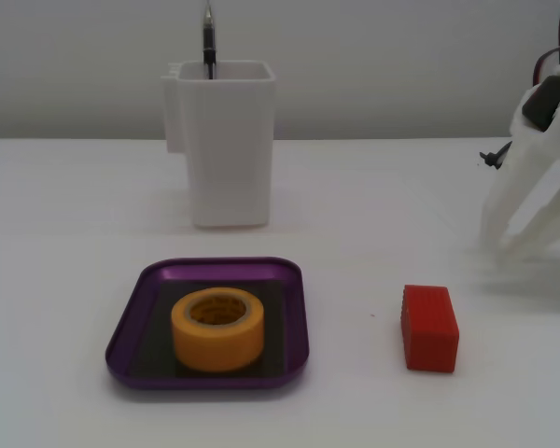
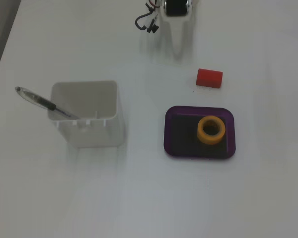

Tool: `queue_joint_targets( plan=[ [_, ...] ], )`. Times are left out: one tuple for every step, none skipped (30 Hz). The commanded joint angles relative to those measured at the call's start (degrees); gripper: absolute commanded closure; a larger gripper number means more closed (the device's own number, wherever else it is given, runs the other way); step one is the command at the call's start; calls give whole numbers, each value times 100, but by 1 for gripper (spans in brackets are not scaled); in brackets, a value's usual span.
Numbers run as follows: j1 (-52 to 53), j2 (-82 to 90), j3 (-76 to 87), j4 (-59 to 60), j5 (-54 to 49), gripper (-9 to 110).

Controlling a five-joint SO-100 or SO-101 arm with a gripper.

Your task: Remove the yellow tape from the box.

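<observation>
Side-on fixed view. The yellow tape lay flat, core upward, on the dark floor of the box, slightly toward the near side and touching no wall that could be seen. The box rested on the white tabletop. Behind it stood a tall white container with a pen rising above its rim. A red ribbed block lay to the right of the box, apart from it. At the right edge, the tool pointed downward with its two white fingers closed, tips at or just above the tabletop, and nothing was held between them. It was well apart from the box.

Top-down fixed view. The yellow tape sat in the right half of the box. The red block lay above the box in this picture, and the white container, with the pen leaning out over its left side, stood to the left. The tool entered from the top edge, pointing down; its opening could not be judged from this angle.
</observation>
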Motion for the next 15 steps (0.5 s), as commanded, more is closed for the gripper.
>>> queue_joint_targets(
  plan=[
    [9,554,53,-79,26,101],
    [9,554,53,-79,26,101],
    [9,554,53,-79,26,101],
    [9,554,53,-79,26,101],
    [9,554,53,-79,26,101],
    [9,554,53,-79,26,101],
    [9,554,53,-79,26,101],
    [9,554,53,-79,26,101],
    [9,554,53,-79,-9,101],
    [9,554,53,-79,-35,101],
    [9,554,53,-79,-35,101],
    [9,545,18,-79,-44,101],
    [18,536,-9,-79,-44,101],
    [44,519,-35,-79,-53,101],
    [53,510,-123,-79,-62,101]
  ],
)
